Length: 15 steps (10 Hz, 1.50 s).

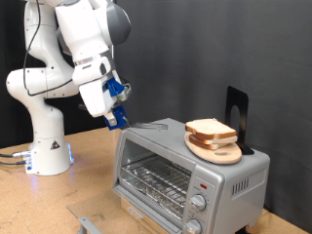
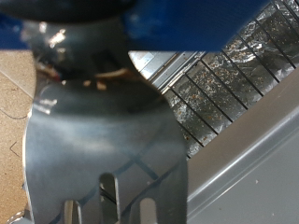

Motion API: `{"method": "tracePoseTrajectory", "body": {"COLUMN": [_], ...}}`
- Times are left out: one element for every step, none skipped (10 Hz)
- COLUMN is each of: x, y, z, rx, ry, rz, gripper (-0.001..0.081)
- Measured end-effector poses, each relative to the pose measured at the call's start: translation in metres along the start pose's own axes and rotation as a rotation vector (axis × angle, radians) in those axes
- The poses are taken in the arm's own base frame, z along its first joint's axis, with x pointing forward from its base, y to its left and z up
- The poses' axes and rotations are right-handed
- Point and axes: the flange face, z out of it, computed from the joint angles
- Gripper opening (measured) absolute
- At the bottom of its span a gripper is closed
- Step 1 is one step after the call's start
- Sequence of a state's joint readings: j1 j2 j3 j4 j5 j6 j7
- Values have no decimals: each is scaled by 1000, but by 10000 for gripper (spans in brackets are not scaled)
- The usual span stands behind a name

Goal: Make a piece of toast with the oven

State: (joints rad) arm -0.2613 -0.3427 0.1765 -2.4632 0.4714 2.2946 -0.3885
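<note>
The piece of toast point(image 1: 208, 128), pale with a brown crust, lies in a small stack on a round wooden plate point(image 1: 222, 153) on top of the oven point(image 1: 166, 156). My gripper point(image 1: 115, 107) hangs at the exterior view's left of the oven top, shut on the handle of a metal spatula point(image 1: 151, 125). The blade reaches level across the oven top, its tip just short of the toast. In the wrist view the slotted spatula blade point(image 2: 103, 154) fills most of the picture, with the oven's wire rack point(image 2: 234, 84) beyond it.
A black upright stand point(image 1: 237, 107) rises behind the plate. The oven has two round knobs point(image 1: 198, 203) at its front right. The grey metal handle of the oven's open glass door is in front. The arm's white base point(image 1: 49, 151) stands at the left.
</note>
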Motion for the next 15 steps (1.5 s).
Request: {"method": "tracePoseTrajectory", "body": {"x": [-2, -3, -2, 0, 2, 4, 5, 6, 7, 7, 8, 9, 10, 11, 12], "y": [-1, -2, -3, -6, -9, -11, -13, -15, -17, -20, -23, -26, -28, -31, -33], "z": [1, 3, 6, 9, 13, 18, 22, 26, 29, 32, 34, 35, 38, 39, 41], "rx": [0, -1, -6, -15, -23, -28, -29, -30, -31, -30, -29, -28, -26, -26, -26], "ry": [-2, -7, -7, 1, 12, 16, 15, 15, 12, 13, 15, 18, 20, 21, 21], "rz": [-33, -74, -96, -105, -114, -119, -124, -127, -125, -126, -128, -130, -129, -124, -119], "gripper": [391, 391, 391, 391, 391, 391, 391, 391, 391, 391, 391, 391, 391, 391, 391]}}
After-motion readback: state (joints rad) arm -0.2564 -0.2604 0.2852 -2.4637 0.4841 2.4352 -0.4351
